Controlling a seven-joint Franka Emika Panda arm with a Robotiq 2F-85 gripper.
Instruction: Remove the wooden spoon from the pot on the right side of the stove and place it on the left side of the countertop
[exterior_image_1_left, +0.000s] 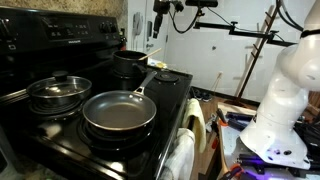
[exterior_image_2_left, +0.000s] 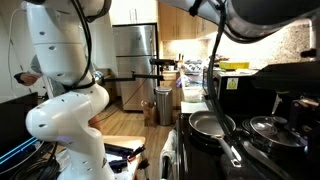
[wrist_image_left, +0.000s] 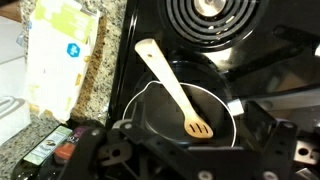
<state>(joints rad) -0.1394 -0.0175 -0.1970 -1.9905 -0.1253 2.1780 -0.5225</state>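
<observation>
The wooden spoon (wrist_image_left: 170, 87) lies slanted in the pot (wrist_image_left: 220, 100) on the stove (wrist_image_left: 265, 50), slotted head down and handle propped over the rim toward the granite worktop (wrist_image_left: 100, 75), offering a free shaft to the gripper (exterior_image_1_left: 158, 28), which hangs above, spread and empty.
</observation>
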